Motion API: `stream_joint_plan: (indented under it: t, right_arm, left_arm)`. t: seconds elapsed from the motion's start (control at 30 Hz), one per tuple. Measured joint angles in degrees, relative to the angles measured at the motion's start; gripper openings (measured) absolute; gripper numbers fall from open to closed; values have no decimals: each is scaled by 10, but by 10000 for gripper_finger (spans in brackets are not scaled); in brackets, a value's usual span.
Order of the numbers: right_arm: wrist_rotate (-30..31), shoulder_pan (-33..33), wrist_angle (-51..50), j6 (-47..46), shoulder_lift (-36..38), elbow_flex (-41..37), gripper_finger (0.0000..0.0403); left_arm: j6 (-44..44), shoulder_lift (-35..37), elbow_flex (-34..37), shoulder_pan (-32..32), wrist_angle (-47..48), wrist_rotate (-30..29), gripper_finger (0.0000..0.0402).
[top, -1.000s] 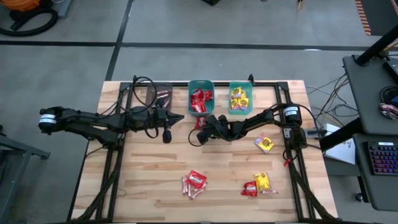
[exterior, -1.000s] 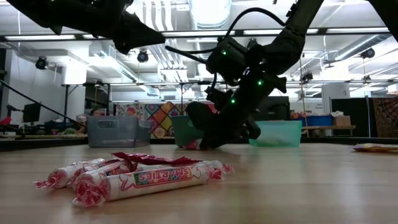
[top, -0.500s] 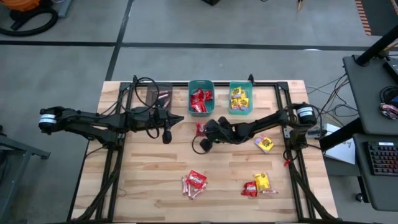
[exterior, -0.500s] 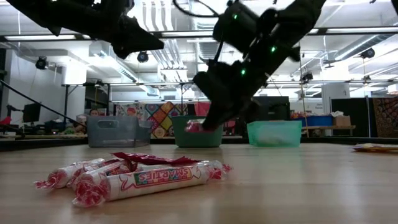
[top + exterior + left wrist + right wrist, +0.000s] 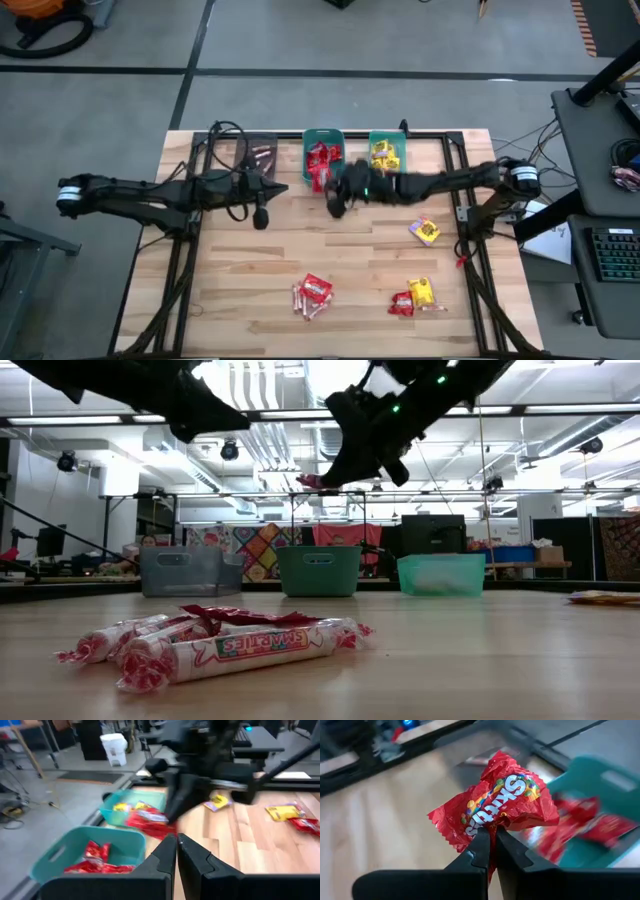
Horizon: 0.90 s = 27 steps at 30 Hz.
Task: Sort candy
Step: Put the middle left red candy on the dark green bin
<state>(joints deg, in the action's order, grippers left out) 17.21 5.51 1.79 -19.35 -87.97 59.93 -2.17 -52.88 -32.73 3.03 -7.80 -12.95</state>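
1. Left claw: raised above the bench at about 9 o'clock of centre, fingers together, nothing between them. It waits near the grey bin.
2. Red packet: clamped in the right claw, fingers pinched on its lower edge. In the low view it hangs well above the bench top. From above, it sits at the 6 o'clock end of the middle teal bin, which already contains red packets.
3. Right-hand teal bin: contains yellow packets.
4. Unsorted candy on the bench: a red packet with stick pieces at 6 o'clock; a red and yellow cluster at about 5 o'clock; a lone yellow packet at about 3 o'clock.
5. Step in hand, judged: carrying a red packet to its bin.
6. Next move, judged: bring the claw fully over the middle bin's opening, then part the fingers so the packet drops inside rather than on the rim.
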Motion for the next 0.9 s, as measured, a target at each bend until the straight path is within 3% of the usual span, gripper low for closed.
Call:
stream_joint_plan:
  t: [0.2, 0.4, 0.6, 0.67, 0.9]
  right_arm:
    - [-49, 129, 1, 54, -27, 38, 12]
    - [-117, 223, 22, 88, -118, 76, 13]
    - [-143, 254, -49, 101, -183, 139, 53]
    - [-145, 261, -95, 94, -191, 176, 79]
    - [-146, 264, -314, 88, -177, 300, 167]
  left_arm:
    - [-43, 35, 5, 1, 28, -65, 0]
    - [-74, 45, 6, 10, 57, -97, 0]
    - [3, 40, 17, 12, 69, -213, 0]
    - [28, 41, 17, 12, 65, -203, 0]
    - [241, 41, 16, 11, 62, -156, 0]
